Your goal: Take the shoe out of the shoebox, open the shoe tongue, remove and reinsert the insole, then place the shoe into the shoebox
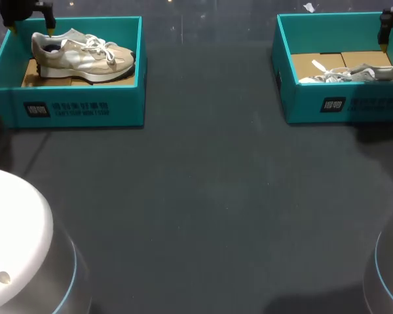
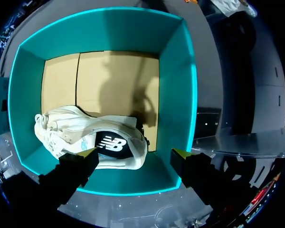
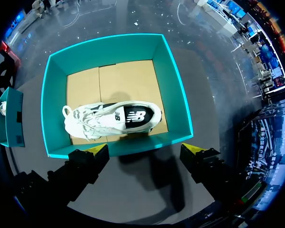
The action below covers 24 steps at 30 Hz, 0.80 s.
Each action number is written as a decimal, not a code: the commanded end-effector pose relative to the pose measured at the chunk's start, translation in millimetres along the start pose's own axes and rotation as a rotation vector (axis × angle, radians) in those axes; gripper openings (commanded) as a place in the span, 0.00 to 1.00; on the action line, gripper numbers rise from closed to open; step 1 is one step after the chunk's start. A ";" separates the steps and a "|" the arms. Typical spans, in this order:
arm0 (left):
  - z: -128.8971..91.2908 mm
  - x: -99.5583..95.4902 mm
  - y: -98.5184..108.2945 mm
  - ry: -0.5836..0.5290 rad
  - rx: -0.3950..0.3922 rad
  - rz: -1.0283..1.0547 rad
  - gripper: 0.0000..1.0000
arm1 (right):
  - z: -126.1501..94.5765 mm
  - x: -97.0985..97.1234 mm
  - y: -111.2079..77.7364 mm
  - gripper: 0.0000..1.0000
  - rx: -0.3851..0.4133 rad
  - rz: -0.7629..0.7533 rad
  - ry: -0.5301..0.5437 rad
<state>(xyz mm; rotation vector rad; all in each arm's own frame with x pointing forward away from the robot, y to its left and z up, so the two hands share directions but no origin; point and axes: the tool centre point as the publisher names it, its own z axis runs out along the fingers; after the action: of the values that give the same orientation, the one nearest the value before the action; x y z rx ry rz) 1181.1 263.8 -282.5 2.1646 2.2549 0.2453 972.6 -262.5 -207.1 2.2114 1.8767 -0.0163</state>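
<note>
teal shoebox [image 2: 178, 71] holds the shoe [image 2: 92, 137] under the left hand [image 2: 134, 156] — spread wide, holding nothing.

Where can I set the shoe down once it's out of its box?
The dark grey tabletop is bare between the left teal cardboard shoebox and the right teal cardboard shoebox, and all along their front. Inside, the beige sneaker and white sneaker crowd each box; only part of the cardboard floor is free.

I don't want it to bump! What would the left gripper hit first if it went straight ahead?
Probably the shoe, lying in the teal shoebox just ahead of the left gripper; depth is unclear.
</note>
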 end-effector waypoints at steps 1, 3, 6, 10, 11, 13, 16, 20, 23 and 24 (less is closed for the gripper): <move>11.4 -0.8 12.2 0.007 0.024 -0.001 1.00 | -0.5 -0.1 -0.6 1.00 0.000 0.000 0.000; 16.5 -1.1 14.3 0.007 0.041 -0.004 1.00 | -0.5 -0.1 -0.6 1.00 0.000 0.000 0.000; 25.3 -1.4 17.7 0.018 0.050 -0.009 1.00 | -0.5 -0.1 -0.6 1.00 0.000 0.000 0.000; 33.8 0.1 20.6 0.020 0.060 -0.011 1.00 | -0.5 -0.1 -0.6 1.00 0.000 0.000 0.000; 36.4 0.3 21.8 0.020 0.065 -0.016 1.00 | -0.5 -0.1 -0.6 1.00 0.000 0.000 0.000; 41.1 0.6 24.3 0.018 0.075 -0.019 1.00 | -0.5 -0.1 -0.6 1.00 0.000 0.000 0.000; 45.7 1.2 25.9 0.017 0.084 -0.019 0.97 | -0.5 -0.1 -0.6 1.00 0.000 0.000 0.000; 49.6 1.9 25.5 0.011 0.097 -0.008 0.94 | -0.5 -0.1 -0.6 1.00 0.000 0.000 0.000; 52.4 2.8 23.2 0.009 0.102 0.001 0.87 | -0.5 -0.1 -0.6 1.00 0.000 0.000 0.000; 53.3 3.1 22.7 0.008 0.104 0.002 0.85 | -0.5 -0.1 -0.6 1.00 0.000 0.000 0.000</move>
<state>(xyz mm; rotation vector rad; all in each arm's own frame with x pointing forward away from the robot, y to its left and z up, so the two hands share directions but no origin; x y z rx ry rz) 1202.4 271.1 -329.5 2.2066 2.3097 0.1696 972.5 -262.5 -207.0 2.2114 1.8766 -0.0163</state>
